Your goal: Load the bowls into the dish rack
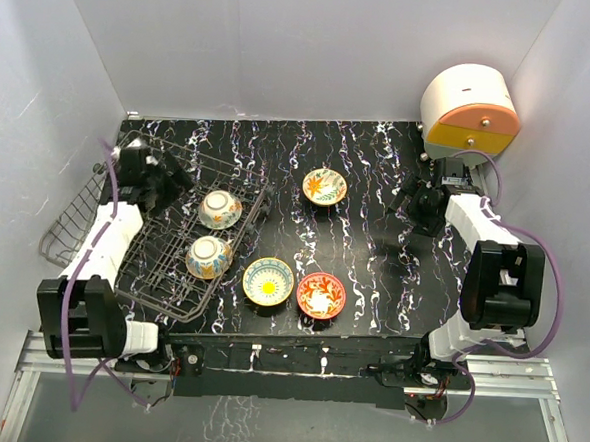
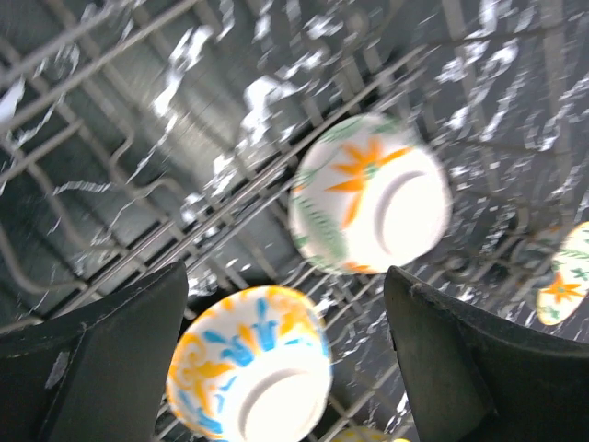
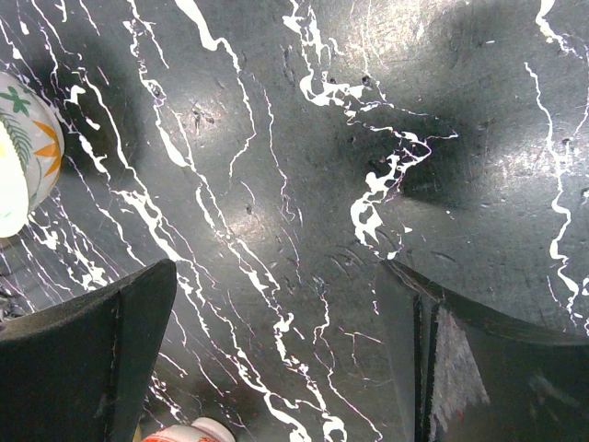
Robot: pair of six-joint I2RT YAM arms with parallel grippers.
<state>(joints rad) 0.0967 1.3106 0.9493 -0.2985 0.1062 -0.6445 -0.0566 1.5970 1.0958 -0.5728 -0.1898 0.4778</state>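
Your left gripper (image 2: pixel 287 270) stands apart, empty, over the dish rack (image 1: pixel 152 272): lift straight up clear of both racked bowls (image 1: pixel 221 208) before reaching for the yellow bowl (image 1: pixel 268 281).

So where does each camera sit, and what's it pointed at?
Top: above and behind, looking down on the table; left arm and right arm show.
Left wrist: down past the left pincer at an orange-green bowl and a blue-yellow bowl in the dish rack.
Right wrist: down past the right pincer at table, a third bowl at the edge.
Shared: top and left wrist both show those racked bowls.
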